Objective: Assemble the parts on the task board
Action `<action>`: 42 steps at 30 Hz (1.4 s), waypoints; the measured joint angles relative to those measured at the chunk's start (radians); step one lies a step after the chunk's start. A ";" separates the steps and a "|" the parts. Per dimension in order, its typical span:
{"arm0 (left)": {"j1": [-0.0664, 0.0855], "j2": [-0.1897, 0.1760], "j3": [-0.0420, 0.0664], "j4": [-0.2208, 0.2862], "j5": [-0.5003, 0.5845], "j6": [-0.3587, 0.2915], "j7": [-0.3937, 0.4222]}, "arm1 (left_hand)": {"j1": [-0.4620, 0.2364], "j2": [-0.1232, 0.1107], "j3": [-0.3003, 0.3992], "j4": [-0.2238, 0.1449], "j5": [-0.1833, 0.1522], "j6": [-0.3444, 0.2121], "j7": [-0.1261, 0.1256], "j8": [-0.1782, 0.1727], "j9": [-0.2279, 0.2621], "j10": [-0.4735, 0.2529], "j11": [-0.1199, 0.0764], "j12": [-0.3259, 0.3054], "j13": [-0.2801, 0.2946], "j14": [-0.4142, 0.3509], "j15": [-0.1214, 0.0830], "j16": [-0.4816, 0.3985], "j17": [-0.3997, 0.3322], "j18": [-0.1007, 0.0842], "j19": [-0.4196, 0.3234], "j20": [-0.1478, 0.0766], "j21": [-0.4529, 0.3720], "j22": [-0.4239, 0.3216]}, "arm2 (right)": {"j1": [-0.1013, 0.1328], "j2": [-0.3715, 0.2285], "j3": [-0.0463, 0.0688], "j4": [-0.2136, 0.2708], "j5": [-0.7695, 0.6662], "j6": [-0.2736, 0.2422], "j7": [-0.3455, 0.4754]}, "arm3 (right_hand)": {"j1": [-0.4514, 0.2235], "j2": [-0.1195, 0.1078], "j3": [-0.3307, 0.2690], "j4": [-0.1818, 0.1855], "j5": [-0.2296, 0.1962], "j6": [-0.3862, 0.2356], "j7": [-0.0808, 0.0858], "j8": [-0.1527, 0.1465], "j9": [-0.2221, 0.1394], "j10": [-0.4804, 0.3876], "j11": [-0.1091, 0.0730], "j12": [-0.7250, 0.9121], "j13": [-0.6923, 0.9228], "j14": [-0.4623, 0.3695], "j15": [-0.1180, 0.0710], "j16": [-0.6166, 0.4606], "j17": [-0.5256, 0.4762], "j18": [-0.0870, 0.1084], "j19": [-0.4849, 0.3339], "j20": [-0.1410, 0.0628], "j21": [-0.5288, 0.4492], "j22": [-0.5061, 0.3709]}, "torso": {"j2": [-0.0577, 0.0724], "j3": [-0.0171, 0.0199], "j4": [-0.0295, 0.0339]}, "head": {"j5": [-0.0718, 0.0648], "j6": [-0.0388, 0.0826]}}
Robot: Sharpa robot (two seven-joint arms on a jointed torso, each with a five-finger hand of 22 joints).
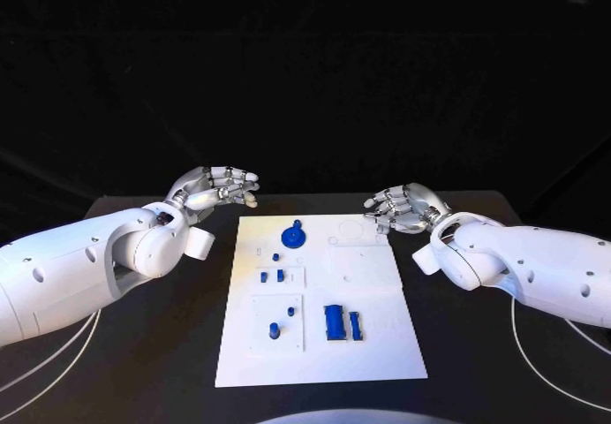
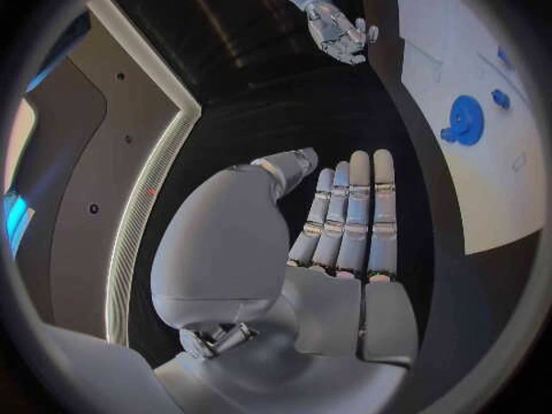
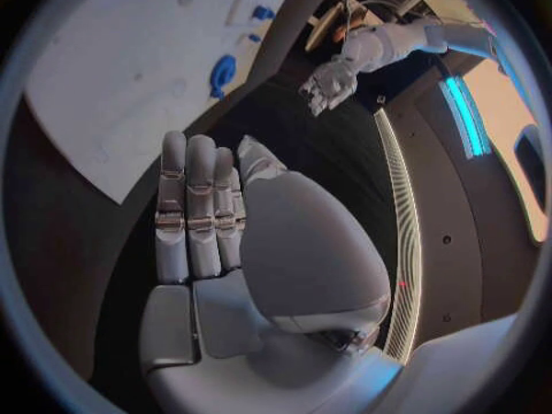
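L hand [image 1: 214,187] & R hand [image 1: 403,208] fingers apart, holding nothing

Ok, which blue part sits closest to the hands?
The round disc-shaped part at the board's far end, between both hands; the other blue parts lie nearer the robot.

One task board [image 1: 369,353] is seen on the tabletop [image 1: 153,362]. Eight blue parts [image 1: 334,321] are counted on it. Two hands are present: left hand [image 1: 214,188] and right hand [image 1: 403,208].
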 measured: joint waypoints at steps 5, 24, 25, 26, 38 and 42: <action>-0.009 0.041 0.000 -0.066 0.071 -0.044 0.055 | -0.013 -0.010 0.030 0.024 0.000 -0.012 0.000 -0.027 -0.028 0.064 0.007 -0.206 -0.005 0.008 0.029 -0.298 -0.075 0.000 -0.009 0.059 -0.284 -0.186 | 0.000 0.086 0.009 -0.151 0.187 -0.001 0.135 | -0.047 -0.047 0.150 -0.002 -0.023 0.027 0.034 -0.068 -0.079 0.004 0.051 -0.228 -0.335 -0.101 0.053 -0.280 -0.141 0.000 -0.147 0.073 -0.032 -0.225 | -0.013 0.0003 -0.0010 | 0.000 0.055; -0.063 0.057 0.015 0.022 0.115 -0.196 0.091 | -1.019 0.168 -0.543 -0.078 -0.149 -0.680 -0.175 -0.439 -0.229 -0.768 -0.151 -0.516 -0.061 -0.749 -0.100 -0.796 -0.231 -0.149 -0.665 -0.187 -0.670 -0.409 | -0.099 0.101 0.125 0.006 0.374 -0.101 0.219 | -1.098 0.091 -0.106 -0.266 -0.191 -0.773 -0.143 -0.265 -0.500 -0.909 -0.073 -0.430 -0.742 -1.052 -0.011 -0.692 -0.579 -0.141 -1.046 -0.101 -0.084 -0.937 | -0.074 0.0145 0.0068 | 0.033 0.147; -0.069 0.056 0.017 0.038 0.116 -0.218 0.093 | -1.071 0.170 -0.551 -0.079 -0.152 -0.689 -0.177 -0.445 -0.231 -0.780 -0.153 -0.516 -0.061 -0.759 -0.102 -0.801 -0.232 -0.149 -0.675 -0.189 -0.673 -0.410 | -0.108 0.099 0.136 0.028 0.388 -0.116 0.224 | -1.163 0.093 -0.110 -0.270 -0.196 -0.784 -0.146 -0.269 -0.505 -0.927 -0.074 -0.432 -0.745 -1.069 -0.013 -0.696 -0.584 -0.141 -1.058 -0.103 -0.084 -0.945 | -0.078 0.0155 0.0073 | 0.034 0.152; -0.079 0.056 0.019 0.059 0.118 -0.248 0.096 | -1.127 0.173 -0.559 -0.081 -0.154 -0.699 -0.181 -0.450 -0.234 -0.793 -0.156 -0.521 -0.062 -0.769 -0.105 -0.806 -0.234 -0.149 -0.683 -0.195 -0.673 -0.412 | -0.119 0.098 0.146 0.054 0.407 -0.136 0.231 | -1.234 0.096 -0.114 -0.274 -0.197 -0.796 -0.149 -0.271 -0.511 -0.948 -0.077 -0.432 -0.749 -1.088 -0.014 -0.699 -0.589 -0.141 -1.071 -0.106 -0.084 -0.954 | -0.080 0.0159 0.0077 | 0.035 0.154; -0.134 0.052 0.033 0.191 0.144 -0.529 0.131 | -1.360 0.183 -0.590 -0.088 -0.162 -0.735 -0.195 -0.471 -0.244 -0.843 -0.167 -0.529 -0.065 -0.813 -0.114 -0.824 -0.241 -0.158 -0.724 -0.211 -0.685 -0.418 | -0.153 0.089 0.178 0.131 0.527 -0.261 0.279 | -1.503 0.105 -0.131 -0.285 -0.204 -0.835 -0.159 -0.277 -0.531 -1.019 -0.084 -0.440 -0.762 -1.153 -0.018 -0.711 -0.609 -0.157 -1.113 -0.119 -0.087 -0.984 | -0.091 0.0183 0.0088 | 0.036 0.159; -0.137 0.052 0.034 0.199 0.150 -0.575 0.138 | -1.363 0.185 -0.590 -0.088 -0.162 -0.735 -0.195 -0.471 -0.244 -0.843 -0.167 -0.529 -0.065 -0.813 -0.114 -0.824 -0.242 -0.164 -0.724 -0.211 -0.685 -0.419 | -0.153 0.089 0.178 0.131 0.540 -0.275 0.285 | -1.536 0.106 -0.134 -0.288 -0.207 -0.843 -0.161 -0.280 -0.533 -1.030 -0.085 -0.440 -0.764 -1.164 -0.020 -0.711 -0.611 -0.157 -1.120 -0.118 -0.087 -0.988 | -0.092 0.0186 0.0088 | 0.037 0.159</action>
